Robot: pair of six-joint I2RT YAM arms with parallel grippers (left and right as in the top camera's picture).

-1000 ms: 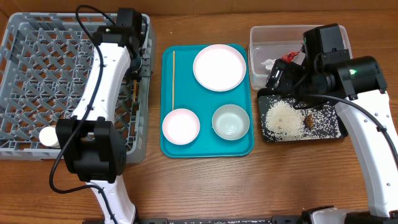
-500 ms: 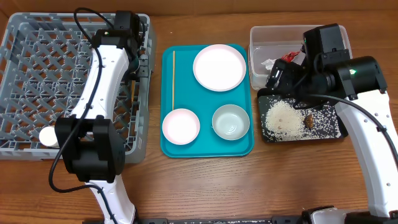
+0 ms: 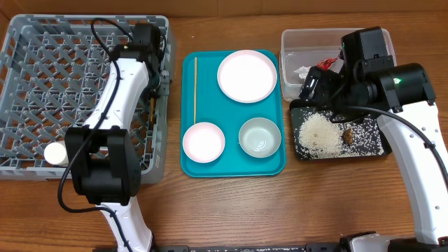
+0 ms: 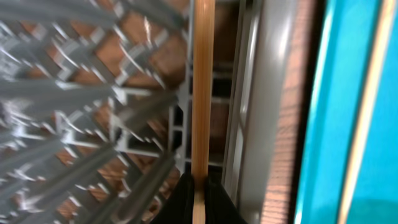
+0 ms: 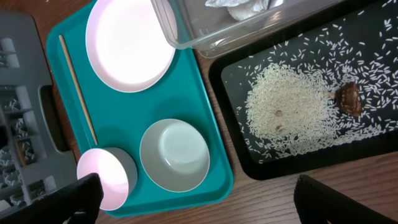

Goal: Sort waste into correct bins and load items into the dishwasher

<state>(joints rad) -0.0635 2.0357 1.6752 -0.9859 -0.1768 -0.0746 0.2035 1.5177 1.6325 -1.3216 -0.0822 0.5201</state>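
My left gripper (image 4: pixel 199 199) is shut on a wooden chopstick (image 4: pixel 201 93) and holds it over the right wall of the grey dish rack (image 3: pixel 42 84); in the overhead view it is at the rack's right side (image 3: pixel 157 78). A white cup (image 3: pixel 54 152) lies in the rack. The second chopstick (image 3: pixel 195 89), the white plate (image 3: pixel 246 75) and two bowls (image 3: pixel 204 141) (image 3: pixel 260 137) lie on the teal tray (image 3: pixel 280 168). My right gripper (image 5: pixel 205 208) is wide open and empty above the black tray (image 3: pixel 378 148) holding rice (image 3: pixel 318 133) and a brown lump (image 3: pixel 348 133).
The clear tub (image 3: pixel 290 38) at the back right holds the white paper scrap (image 3: pixel 302 70) and the red wrapper (image 3: pixel 325 64). In the right wrist view the rack's wall (image 5: pixel 25 124) stands left of the teal tray (image 5: pixel 214 190).
My left gripper has shifted slightly toward me along the rack's right wall with the chopstick. The right arm has not moved.
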